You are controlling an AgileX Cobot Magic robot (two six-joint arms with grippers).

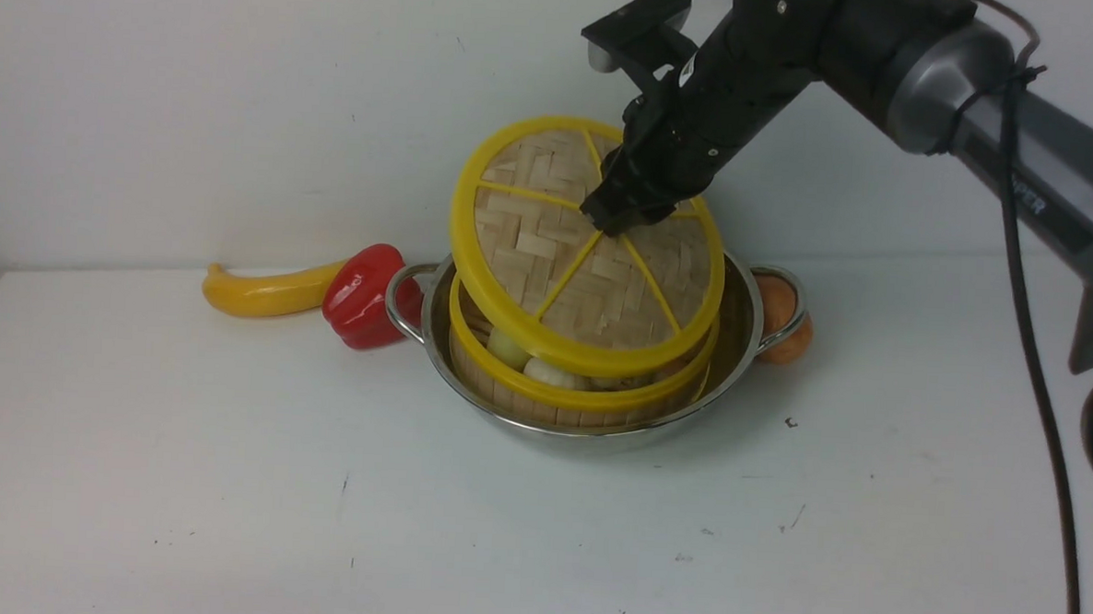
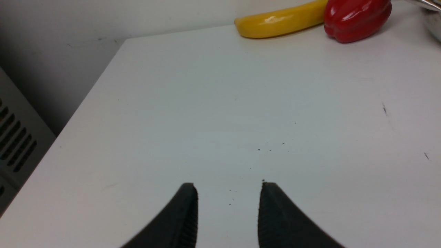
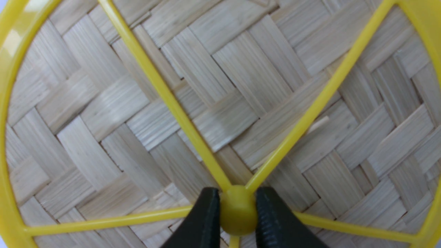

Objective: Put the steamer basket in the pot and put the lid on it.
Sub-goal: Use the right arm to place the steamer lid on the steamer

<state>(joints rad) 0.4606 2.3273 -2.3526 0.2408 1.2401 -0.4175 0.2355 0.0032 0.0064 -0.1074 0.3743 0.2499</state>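
Note:
The steel pot (image 1: 739, 338) stands mid-table with the bamboo steamer basket (image 1: 543, 394) sitting inside it. Pale round food items show in the basket. Over the basket the woven lid (image 1: 549, 252) with its yellow rim hangs tilted, its near edge low over the basket rim and its far edge raised. My right gripper (image 1: 622, 220) is shut on the lid's yellow centre knob (image 3: 237, 212), both fingers (image 3: 206, 220) pressed against its sides. My left gripper (image 2: 228, 187) is open over bare table to the left, with nothing between its fingers, and it is out of the front view.
A yellow banana-shaped vegetable (image 1: 266, 290) and a red bell pepper (image 1: 367, 295) lie left of the pot, close to its left handle. An orange fruit (image 1: 781, 317) sits behind the right handle. The table's left edge (image 2: 89, 96) drops off beside a grey vented unit.

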